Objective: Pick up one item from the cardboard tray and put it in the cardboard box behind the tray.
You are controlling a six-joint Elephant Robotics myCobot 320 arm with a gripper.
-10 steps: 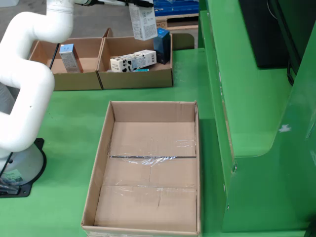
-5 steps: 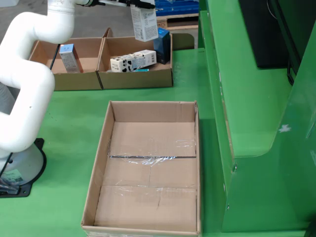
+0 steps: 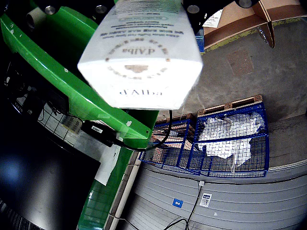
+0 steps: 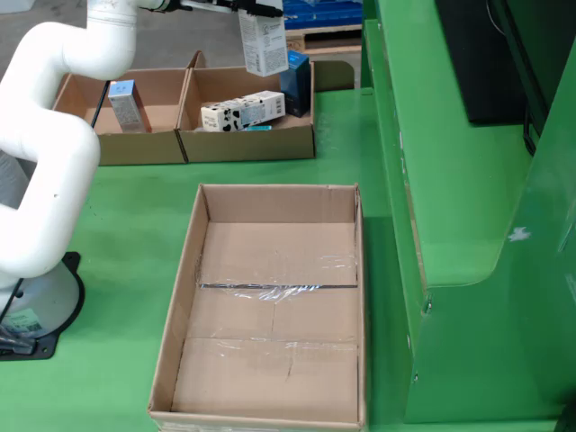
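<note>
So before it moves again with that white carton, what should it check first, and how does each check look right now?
1. Carton held: ok. The white carton hangs at the tool, clear of everything below.
2. Firmness of grip: cannot tell. The wrist view shows only the carton's end, not the fingers.
3. Room in the far right box: ok. A white patterned pack and a dark blue box sit in it, with the pack up against the front wall.
4. Carton over that box: ok, roughly above its back edge.
5. Large near box: ok, nothing in it but tape.
6. Left box: ok, one small upright pack, away from the carton.
</note>
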